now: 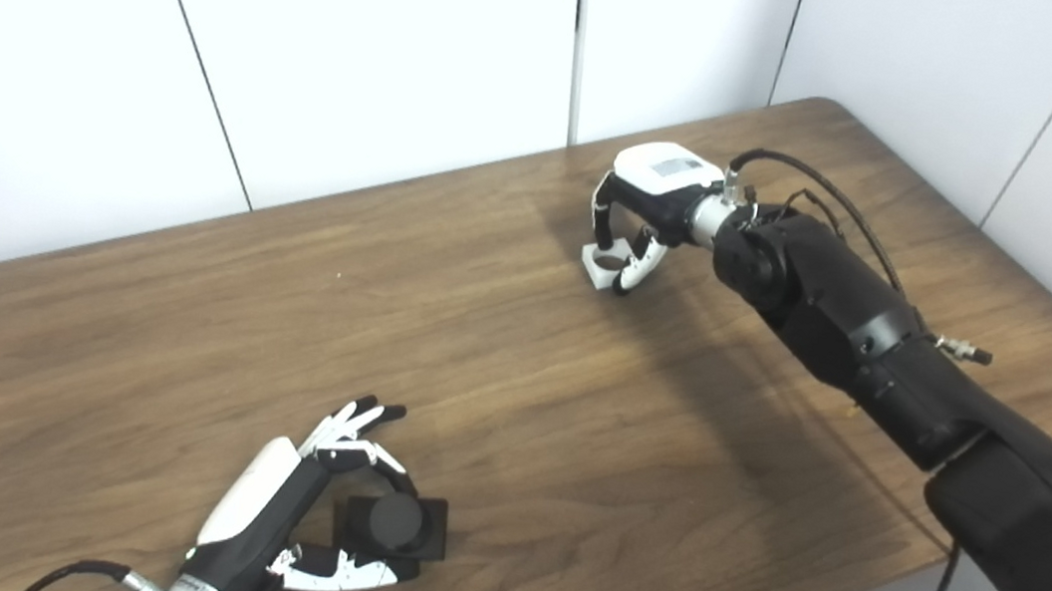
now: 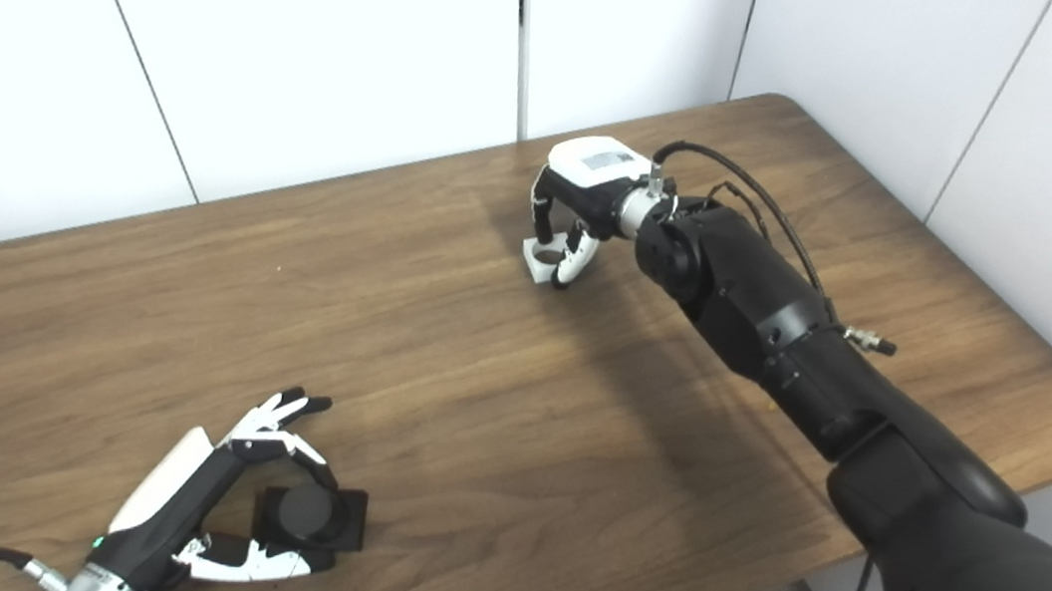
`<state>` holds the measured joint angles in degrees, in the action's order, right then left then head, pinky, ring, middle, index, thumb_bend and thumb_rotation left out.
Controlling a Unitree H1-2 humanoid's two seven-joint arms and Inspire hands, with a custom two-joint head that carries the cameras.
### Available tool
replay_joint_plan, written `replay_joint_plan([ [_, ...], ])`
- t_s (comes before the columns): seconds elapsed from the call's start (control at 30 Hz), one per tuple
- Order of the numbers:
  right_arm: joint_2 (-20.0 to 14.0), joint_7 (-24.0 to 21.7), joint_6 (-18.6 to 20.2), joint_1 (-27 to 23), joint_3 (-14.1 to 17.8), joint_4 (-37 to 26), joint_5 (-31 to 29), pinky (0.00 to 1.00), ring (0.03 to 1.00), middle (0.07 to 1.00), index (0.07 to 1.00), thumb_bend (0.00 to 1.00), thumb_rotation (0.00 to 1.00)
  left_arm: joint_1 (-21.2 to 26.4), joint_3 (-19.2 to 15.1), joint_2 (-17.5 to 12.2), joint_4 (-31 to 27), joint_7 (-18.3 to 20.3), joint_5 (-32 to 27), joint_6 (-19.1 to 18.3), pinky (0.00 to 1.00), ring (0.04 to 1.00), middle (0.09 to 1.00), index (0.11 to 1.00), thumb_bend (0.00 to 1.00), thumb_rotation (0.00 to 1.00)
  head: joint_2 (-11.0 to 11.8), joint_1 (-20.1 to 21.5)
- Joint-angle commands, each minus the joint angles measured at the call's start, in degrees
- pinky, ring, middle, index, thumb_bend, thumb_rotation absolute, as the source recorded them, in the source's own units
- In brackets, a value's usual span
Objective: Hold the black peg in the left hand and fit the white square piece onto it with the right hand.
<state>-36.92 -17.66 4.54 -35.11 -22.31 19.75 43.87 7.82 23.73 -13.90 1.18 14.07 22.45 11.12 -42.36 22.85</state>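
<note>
Two parts, well apart on tabletop [image 1: 499,352]. Peg [image 1: 395,523]: between left hand [image 1: 283,517] fingers, loosely cupped, resting. Piece [image 1: 606,267]: under right hand [image 1: 654,213], fingers closed around it. Risk: thin fingertip pinch; piece may slip or tilt on lifting.

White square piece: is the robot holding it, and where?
Yes. The right hand pinches the white square piece by its opposite side edges, fingers on one side, thumb on the other; it looks still on the table.

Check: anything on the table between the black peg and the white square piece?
Nothing: only bare wooden table between black peg and white square piece, in both views.
</note>
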Motion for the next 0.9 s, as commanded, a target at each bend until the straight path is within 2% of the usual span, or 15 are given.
replay_joint_plan([
  [0.0,0.5,-1.2,-0.6,0.4,-0.8,0.4,0.1,0.8,0.804,0.741,0.481,0.52,0.14,-2.1,1.5,-0.8,2.1,2.5,1.6,-2.5,0.99,1.0,0.935,0.487,0.52,0.07,0.0,0.1],
  [0.07,0.4,-3.0,0.1,0.2,-0.8,0.2,-0.4,0.8,0.806,0.746,0.482,0.52,0.14,-2.0,1.5,-0.9,2.1,2.5,1.6,-2.5,1.0,1.0,0.935,0.487,0.52,0.07,-0.3,-0.4],
  [0.13,0.4,-5.9,1.5,-0.1,-1.0,-0.2,-1.1,0.85,0.853,0.795,0.494,0.52,0.15,-1.9,1.5,-1.0,2.1,2.6,1.8,-2.6,1.0,1.0,0.937,0.488,0.52,0.07,-0.3,-0.4],
  [0.2,0.2,-9.6,3.6,-0.9,-1.1,-0.6,-1.7,0.86,0.883,0.835,0.659,0.76,0.24,-1.9,1.5,-1.0,2.1,2.6,1.7,-2.5,1.0,1.0,0.937,0.488,0.52,0.06,-0.4,-0.4],
  [0.23,0.2,-10.6,4.1,-1.2,-1.2,-0.7,-1.9,0.85,0.891,0.848,0.716,0.84,0.26,-1.9,1.4,-1.0,2.1,2.6,1.6,-2.6,1.0,1.0,0.937,0.488,0.52,0.06,-0.4,-0.4],
  [0.3,0.1,-12.3,4.9,-1.7,-0.8,-0.4,-2.8,0.82,0.89,0.86,0.756,0.9,0.24,-2.0,1.4,-1.0,2.0,2.7,1.6,-3.0,1.0,1.0,0.937,0.488,0.52,0.06,-0.4,-0.5],
  [0.53,-0.6,-16.0,6.8,-2.5,-0.9,-0.9,-3.6,0.77,0.885,0.878,0.788,0.93,0.21,-2.0,1.5,-1.0,2.3,2.6,1.7,-2.9,0.98,1.0,0.936,0.488,0.52,0.06,-0.3,-0.7],
  [0.87,-1.6,-18.5,8.4,-4.4,-0.9,-2.2,-3.9,0.79,0.887,0.866,0.742,0.9,0.18,-2.0,1.4,-0.9,2.8,2.4,1.4,-2.5,1.0,1.0,0.935,0.487,0.52,0.07,-0.4,-0.6],
])
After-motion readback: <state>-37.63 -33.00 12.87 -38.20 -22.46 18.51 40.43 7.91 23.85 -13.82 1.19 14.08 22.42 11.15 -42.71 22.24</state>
